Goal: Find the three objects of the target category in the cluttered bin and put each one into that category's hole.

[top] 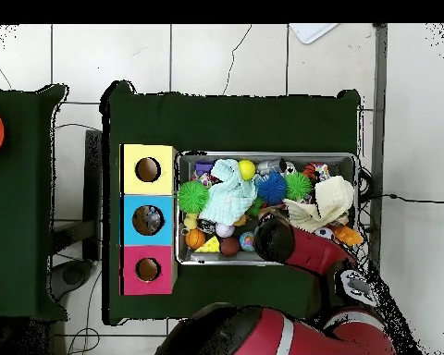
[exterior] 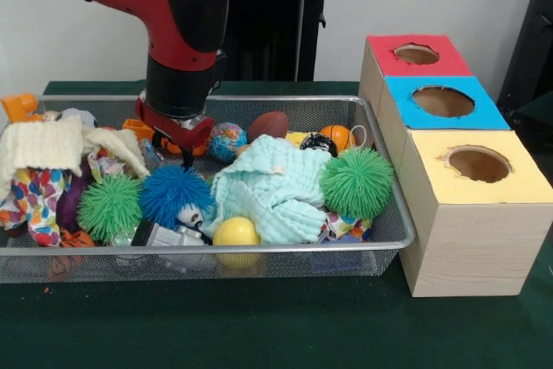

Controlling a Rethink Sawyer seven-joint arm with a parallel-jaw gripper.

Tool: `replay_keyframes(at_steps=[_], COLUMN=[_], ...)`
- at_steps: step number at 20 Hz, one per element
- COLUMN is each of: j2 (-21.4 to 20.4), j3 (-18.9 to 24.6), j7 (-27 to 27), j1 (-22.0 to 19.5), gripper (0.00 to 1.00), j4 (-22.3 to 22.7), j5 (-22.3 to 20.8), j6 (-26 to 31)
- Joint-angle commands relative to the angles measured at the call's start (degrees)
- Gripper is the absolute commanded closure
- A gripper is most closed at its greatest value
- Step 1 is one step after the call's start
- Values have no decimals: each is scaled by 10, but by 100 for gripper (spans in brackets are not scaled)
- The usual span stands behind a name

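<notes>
A wire mesh bin (exterior: 384, 140) holds a heap of toys and cloths. My gripper (exterior: 184, 155) hangs low over its back middle, beside a globe ball (exterior: 226, 140) and above a blue spiky ball (exterior: 175, 194). Two green spiky balls (exterior: 110, 205) (exterior: 357, 181), a yellow ball (exterior: 236, 232), a brown football (exterior: 269, 124) and an orange basketball (exterior: 339, 136) lie around a mint cloth (exterior: 272, 192). The box to the right has a red hole (exterior: 416, 54), a blue hole (exterior: 442, 101) and a yellow hole (exterior: 478, 163). In the overhead view the arm's wrist (top: 274, 238) hides the gripper.
A cream cloth (exterior: 43, 144) and a patterned cloth (exterior: 30, 200) fill the bin's left end, with an orange toy (exterior: 19, 107) at the back corner. From above, the bin's rim (top: 267, 155) sits right against the box (top: 148, 220). Green cloth covers the table (exterior: 259, 326).
</notes>
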Motion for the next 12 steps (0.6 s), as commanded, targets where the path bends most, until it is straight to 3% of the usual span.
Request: replay_keyframes(at_steps=[1,12], j2=[59,33], j3=[21,5], j7=[10,-4], j1=[-15,-21], gripper=[0,0], j4=[-70,-62], j5=[-19,-34], j6=[32,44])
